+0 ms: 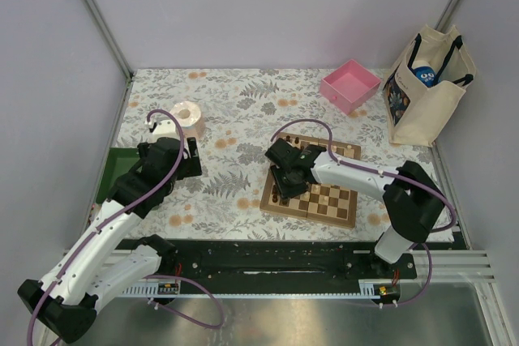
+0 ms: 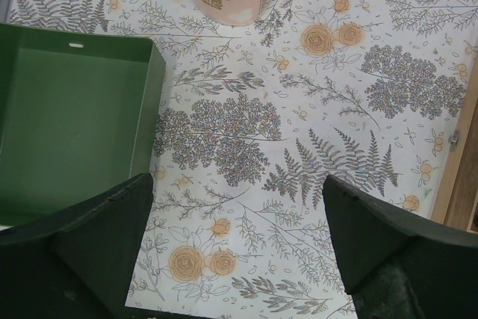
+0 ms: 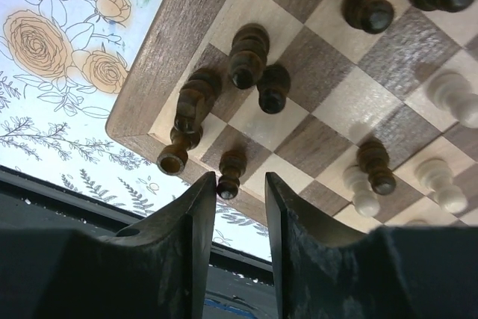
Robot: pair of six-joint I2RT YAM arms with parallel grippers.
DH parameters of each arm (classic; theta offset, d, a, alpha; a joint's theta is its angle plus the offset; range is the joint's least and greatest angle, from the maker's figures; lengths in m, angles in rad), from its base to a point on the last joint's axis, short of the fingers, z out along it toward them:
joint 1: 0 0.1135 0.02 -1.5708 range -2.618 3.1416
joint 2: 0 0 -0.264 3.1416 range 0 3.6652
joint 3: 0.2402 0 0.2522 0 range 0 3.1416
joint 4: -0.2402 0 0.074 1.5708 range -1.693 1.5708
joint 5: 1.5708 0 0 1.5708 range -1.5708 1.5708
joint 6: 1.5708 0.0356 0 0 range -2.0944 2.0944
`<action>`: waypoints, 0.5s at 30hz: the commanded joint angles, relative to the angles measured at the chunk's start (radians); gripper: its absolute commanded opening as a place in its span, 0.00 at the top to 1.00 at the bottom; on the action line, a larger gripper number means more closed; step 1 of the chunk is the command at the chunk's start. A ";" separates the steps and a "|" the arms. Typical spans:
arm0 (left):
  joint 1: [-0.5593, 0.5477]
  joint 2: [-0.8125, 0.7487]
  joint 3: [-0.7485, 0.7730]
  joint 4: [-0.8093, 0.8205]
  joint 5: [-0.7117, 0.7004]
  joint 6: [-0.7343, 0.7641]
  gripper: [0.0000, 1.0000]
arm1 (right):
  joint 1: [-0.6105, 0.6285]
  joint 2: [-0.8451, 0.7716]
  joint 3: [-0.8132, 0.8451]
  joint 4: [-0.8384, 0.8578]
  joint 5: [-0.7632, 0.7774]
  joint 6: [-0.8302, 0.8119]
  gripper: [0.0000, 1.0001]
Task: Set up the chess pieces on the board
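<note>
right gripper (image 3: 240, 181): black fingers slightly parted, gripping nothing | small dark brown wooden pawn (image 3: 230, 171): just beyond tips, on chequered wooden chessboard (image 3: 175, 31) edge | left gripper (image 2: 237, 184): spread wide, empty

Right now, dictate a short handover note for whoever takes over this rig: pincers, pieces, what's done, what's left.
Left pincer: open, empty, over the floral cloth.
Right pincer: slightly open, holding nothing, low over a corner of the board, with a dark pawn just off its tips.
Pieces: dark pieces stand near that corner, pale pieces farther in. The pieces in view stand upright.
Done: no finished rank in view.
Left: finish setting both colours into rows.
</note>
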 commanded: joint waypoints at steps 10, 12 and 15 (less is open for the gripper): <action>0.003 -0.011 -0.006 0.014 0.008 0.001 0.01 | -0.036 -0.044 0.068 0.001 0.088 0.004 0.59; 0.005 -0.011 -0.006 0.013 0.008 0.000 0.01 | -0.041 -0.035 0.071 0.016 0.090 0.007 0.59; 0.003 -0.011 -0.006 0.014 0.009 0.000 0.01 | -0.052 -0.021 0.085 0.026 0.097 0.001 0.59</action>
